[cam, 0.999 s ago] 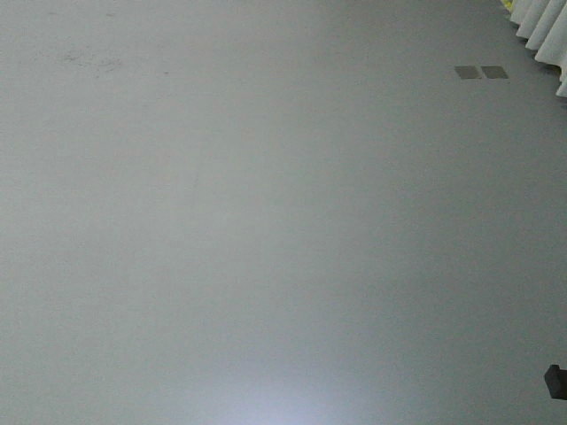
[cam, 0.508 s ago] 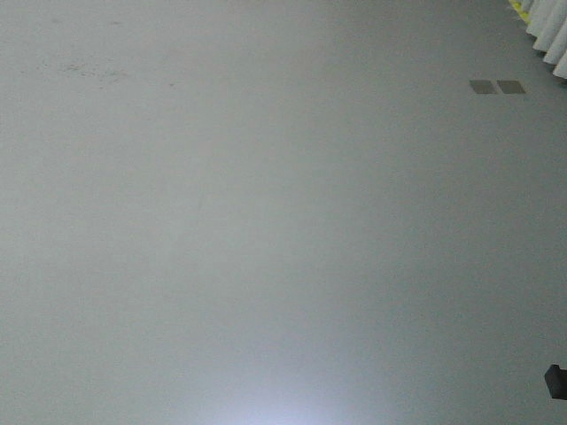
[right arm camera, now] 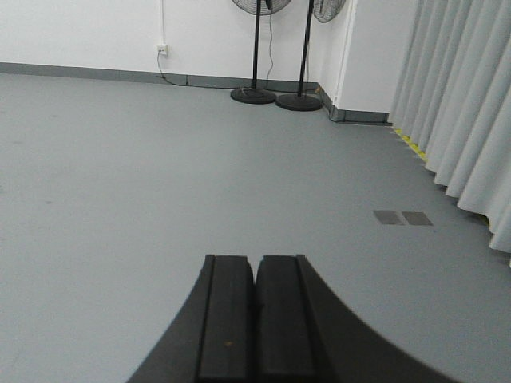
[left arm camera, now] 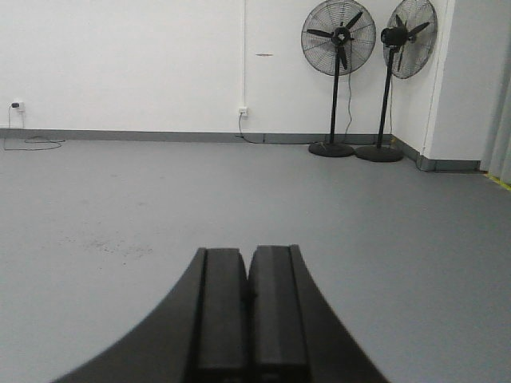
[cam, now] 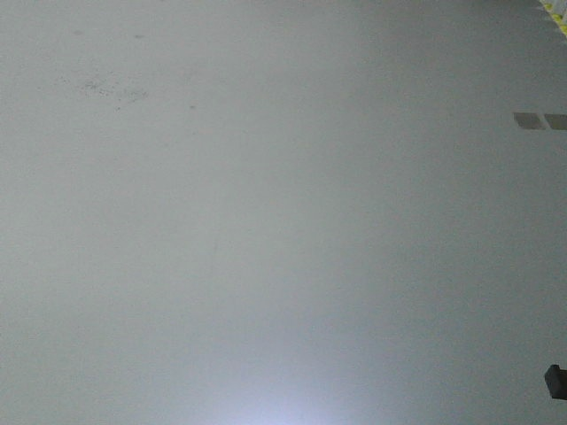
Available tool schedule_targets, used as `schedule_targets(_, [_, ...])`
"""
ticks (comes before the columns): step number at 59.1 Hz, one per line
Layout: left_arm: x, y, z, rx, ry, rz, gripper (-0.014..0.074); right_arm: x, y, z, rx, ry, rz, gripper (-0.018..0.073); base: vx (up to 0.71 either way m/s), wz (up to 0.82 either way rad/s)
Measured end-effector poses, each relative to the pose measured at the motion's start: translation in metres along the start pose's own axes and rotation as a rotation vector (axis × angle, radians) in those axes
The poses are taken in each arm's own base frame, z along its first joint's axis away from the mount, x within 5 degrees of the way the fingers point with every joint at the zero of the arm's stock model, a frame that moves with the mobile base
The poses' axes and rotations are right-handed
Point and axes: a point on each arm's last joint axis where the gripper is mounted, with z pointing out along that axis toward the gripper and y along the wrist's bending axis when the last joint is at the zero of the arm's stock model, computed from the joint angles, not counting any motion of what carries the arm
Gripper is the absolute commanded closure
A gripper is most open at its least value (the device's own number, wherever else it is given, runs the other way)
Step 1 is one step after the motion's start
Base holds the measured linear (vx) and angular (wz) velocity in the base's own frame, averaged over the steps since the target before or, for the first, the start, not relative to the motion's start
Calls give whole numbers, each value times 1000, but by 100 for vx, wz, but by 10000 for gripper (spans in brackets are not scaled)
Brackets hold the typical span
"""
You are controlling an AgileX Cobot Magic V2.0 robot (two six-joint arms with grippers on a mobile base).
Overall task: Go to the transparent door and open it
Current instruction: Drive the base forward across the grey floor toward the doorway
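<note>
The transparent door is out of view in every frame. My left gripper [left arm camera: 247, 254] is shut and empty, its black fingers pressed together, pointing across grey floor toward a white wall. My right gripper [right arm camera: 255, 260] is shut and empty too, pointing along the floor toward the far corner. The front view shows grey floor [cam: 266, 221] with two floor plates at the right edge, a strip of yellow tape in the top right corner and a small dark part of the robot [cam: 555, 381] at the lower right edge.
Two black pedestal fans [left arm camera: 338, 48] [left arm camera: 403, 36] stand by the far white wall; their bases also show in the right wrist view [right arm camera: 254, 95]. Pale curtains [right arm camera: 471, 112] hang along the right. Two grey floor plates [right arm camera: 403, 218] [cam: 540, 121] lie near them. Yellow floor tape [right arm camera: 411, 144] runs by the curtains.
In the front view the floor plates and floor marks have slid down and to the right, and the curtains have left the frame at the top right. The base is moving over the floor.
</note>
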Motion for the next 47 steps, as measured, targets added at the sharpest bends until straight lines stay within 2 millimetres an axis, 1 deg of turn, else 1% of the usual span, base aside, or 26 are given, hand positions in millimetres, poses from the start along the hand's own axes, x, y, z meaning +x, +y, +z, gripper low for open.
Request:
schedule_targets(30, [0, 0, 0, 0, 0, 0, 602, 0, 0, 0, 0, 0, 0, 567, 49, 16])
schedule_targets(47, [0, 0, 0, 0, 0, 0, 602, 0, 0, 0, 0, -1, 0, 567, 52, 34])
